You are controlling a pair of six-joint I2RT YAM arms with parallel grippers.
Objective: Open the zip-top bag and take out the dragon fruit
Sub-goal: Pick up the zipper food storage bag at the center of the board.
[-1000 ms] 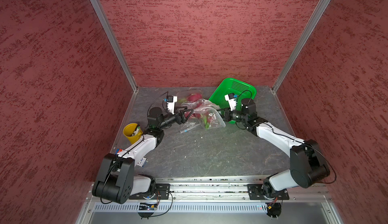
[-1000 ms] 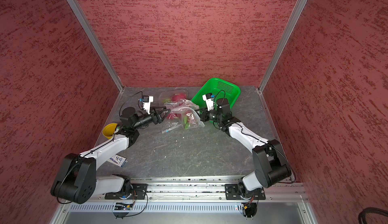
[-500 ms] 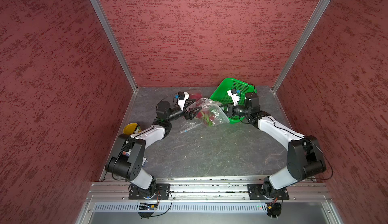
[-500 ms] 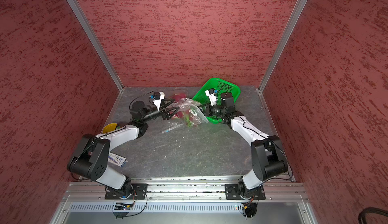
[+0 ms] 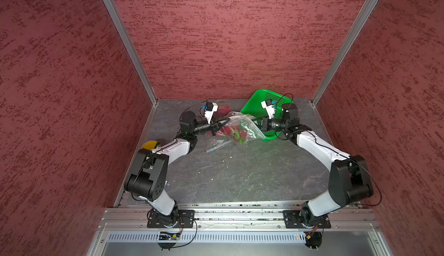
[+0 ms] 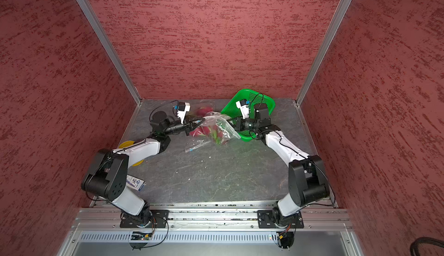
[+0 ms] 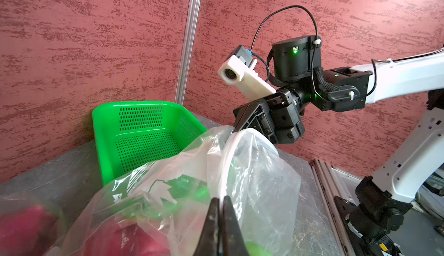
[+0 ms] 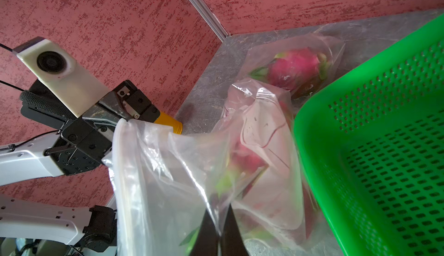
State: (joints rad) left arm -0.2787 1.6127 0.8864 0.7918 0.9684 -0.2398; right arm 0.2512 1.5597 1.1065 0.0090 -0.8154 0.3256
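The right tool and the left tool pinch the zip-top bag holding dragon fruit.

No text can be read.

Clrs: dragon fruit magenta w/ green tips; basket bright green, perforated; bag clear; cup yellow.

Both top views look down from high at the front onto the whole table, while the wrist cameras sit close on opposite sides of the zip-top bag, the left facing the right arm and green basket, the right facing the left arm.
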